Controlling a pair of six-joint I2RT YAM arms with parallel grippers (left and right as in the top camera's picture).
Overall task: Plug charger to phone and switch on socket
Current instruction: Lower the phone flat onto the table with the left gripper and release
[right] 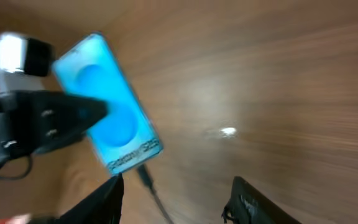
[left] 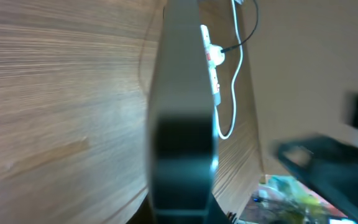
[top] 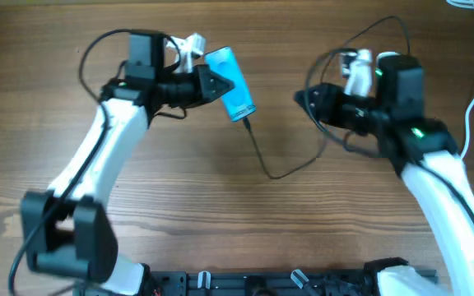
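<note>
overhead: clamped in the left gripper (top: 216, 83), a small flat cyan-screened phone (top: 234, 82), held tilted above the brown wood-grain table (top: 179, 189); at its lower end the small black tip of a long thin black charger cable (top: 265, 164), lying across the table toward the right gripper (top: 303, 100); thick white cord (top: 467, 123) at far right
left wrist: phone edge-on and blurred between the fingers; beyond it a white elongated plastic power strip (left: 211, 62) with red marks, flat on the table
right wrist: fingers (right: 253, 205) spread apart, nothing between; phone ahead, pinched at one long edge; cable tip touching its bottom edge, fully seated or not cannot tell
</note>
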